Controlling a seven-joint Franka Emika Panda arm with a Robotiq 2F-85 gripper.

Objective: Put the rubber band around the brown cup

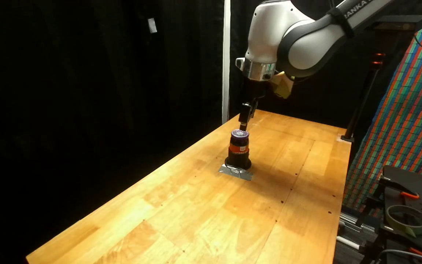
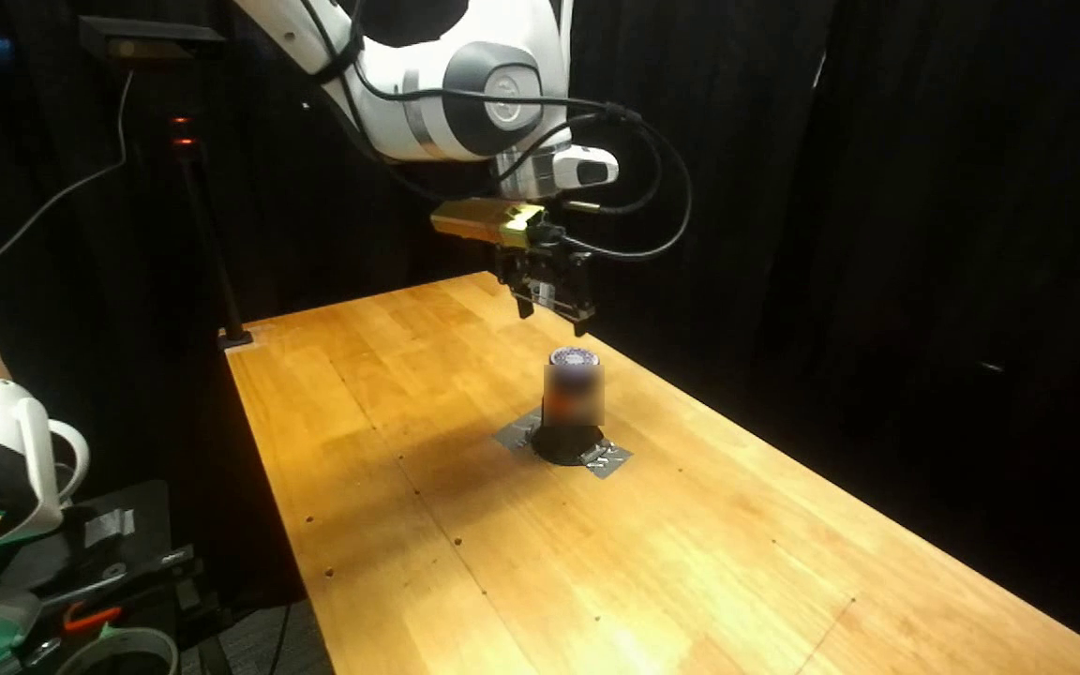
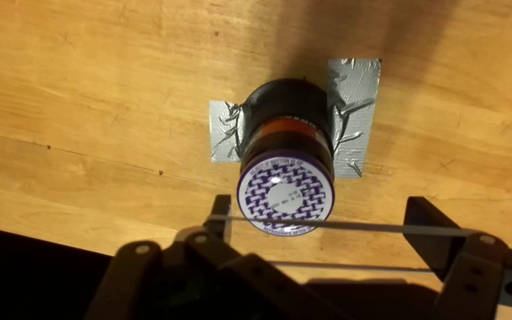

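The brown cup is a dark jar with a red-orange label band and a purple-and-white top. It stands upright on the table in both exterior views (image 1: 239, 149) (image 2: 570, 441) and in the wrist view (image 3: 285, 195). My gripper (image 3: 319, 198) is open, with a thin rubber band (image 3: 362, 226) stretched around its two fingers. In the wrist view one band strand crosses over the near edge of the jar's top, and the jar lies closer to the left finger. In both exterior views the fingertips (image 1: 243, 127) (image 2: 554, 321) are above the jar's top and towards its far side, apart from it.
Silver tape strips (image 3: 354, 120) hold the jar's black base to the wooden table (image 1: 196, 205). A black post (image 2: 207, 234) stands at a far table corner. A side cart with a tape roll (image 1: 407, 220) is beside the table. Black curtains hang around.
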